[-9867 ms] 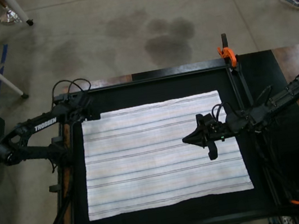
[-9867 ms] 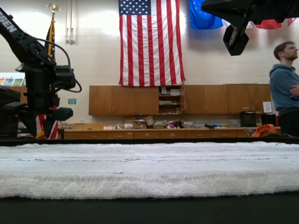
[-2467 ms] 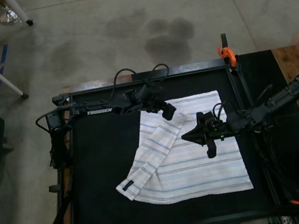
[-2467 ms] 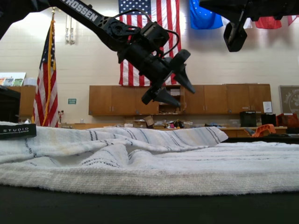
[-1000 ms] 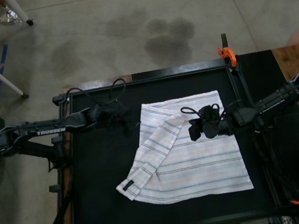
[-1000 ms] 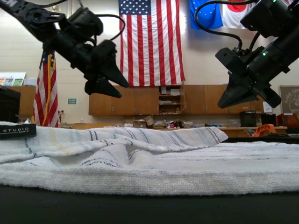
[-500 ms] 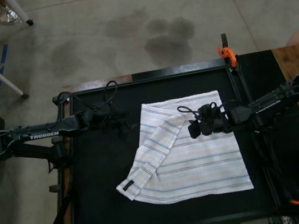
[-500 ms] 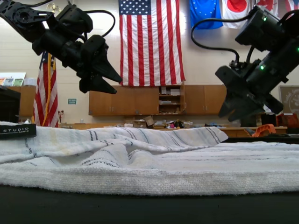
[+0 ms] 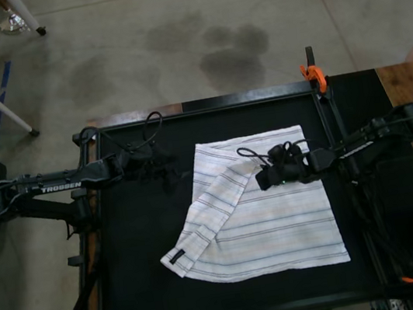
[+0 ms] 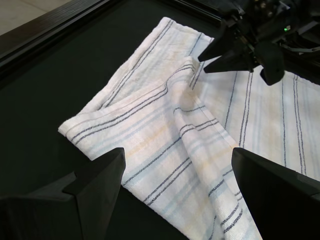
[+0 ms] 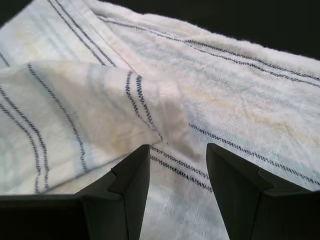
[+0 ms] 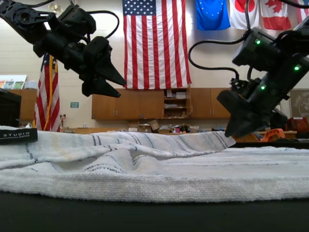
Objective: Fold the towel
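**Towel half-turned on the black worktop, both grippers spread**

I read "TROSSEN" in white letters along the arm [image 9: 58,187] at the top view's left. On the towel's [image 9: 269,227] near corner sits a small black tag [image 12: 18,136]; the exterior view shows "STUDIO" on it in white, with a smaller line beneath that I cannot make out.

The towel is white terry, nubbly along its thick hem, with thin dark and bluish stripes in pairs. It lies on the black worktop [image 9: 139,252], toward the top view's right half. One side is folded over diagonally onto the rest, so the flap forms a slanted band from the top edge down to the tagged corner, and its stripes run at an angle to those beneath. The fold is soft and rumpled, not creased flat.

My left gripper [image 10: 175,175] hangs above the bare worktop just beside the flap, its dark wedge-shaped fingers [image 10: 95,182] released and wide apart, holding nothing. My right gripper [image 11: 176,175] is low over the towel at the tip of the folded flap, fingers [image 11: 132,182] parted with the cloth between them, not closed on it; green lights glow on that arm in the exterior view.

An orange clamp [image 9: 311,73] grips the worktop's far rail. A US flag [image 12: 154,43] hangs on the back wall above wooden cabinets.
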Tool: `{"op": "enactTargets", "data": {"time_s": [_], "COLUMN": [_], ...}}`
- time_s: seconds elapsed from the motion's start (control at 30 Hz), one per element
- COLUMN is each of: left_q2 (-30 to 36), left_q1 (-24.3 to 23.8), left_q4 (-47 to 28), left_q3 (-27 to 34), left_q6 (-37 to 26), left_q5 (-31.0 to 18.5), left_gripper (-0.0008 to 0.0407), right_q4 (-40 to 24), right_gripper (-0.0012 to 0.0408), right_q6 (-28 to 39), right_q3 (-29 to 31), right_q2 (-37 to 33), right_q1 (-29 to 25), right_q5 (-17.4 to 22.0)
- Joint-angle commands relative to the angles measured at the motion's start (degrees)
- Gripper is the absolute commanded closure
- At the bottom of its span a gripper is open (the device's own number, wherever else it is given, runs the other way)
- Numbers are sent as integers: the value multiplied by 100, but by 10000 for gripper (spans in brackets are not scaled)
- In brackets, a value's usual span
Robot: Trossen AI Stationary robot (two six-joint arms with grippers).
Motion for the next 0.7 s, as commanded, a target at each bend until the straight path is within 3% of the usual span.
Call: {"op": "enactTargets", "data": {"time_s": [0.0,0.13,0.33,0.43,0.53,0.67], "left_q2": [9,4,4,4,4,7], "left_q1": [2,2,2,2,2,2], "left_q4": [-7,-2,-7,-7,-7,-7], "left_q3": [2,11,-9,0,2,-9], "left_q6": [2,31,63,66,70,70], "left_q5": [0,0,0,0,0,0], "left_gripper": [103,103,103,103,103,103], "right_q4": [114,376,529,553,564,597], "right_gripper": [248,248,257,303,399,385], "right_q6": [-127,-334,-424,-439,-463,-505], "right_q3": [-7,-7,-7,-7,-7,-7], "right_q2": [61,190,229,212,175,144], "right_q1": [-144,-343,-507,-535,-579,-610], "right_q5": [-251,-566,-592,-595,-673,-675]}}
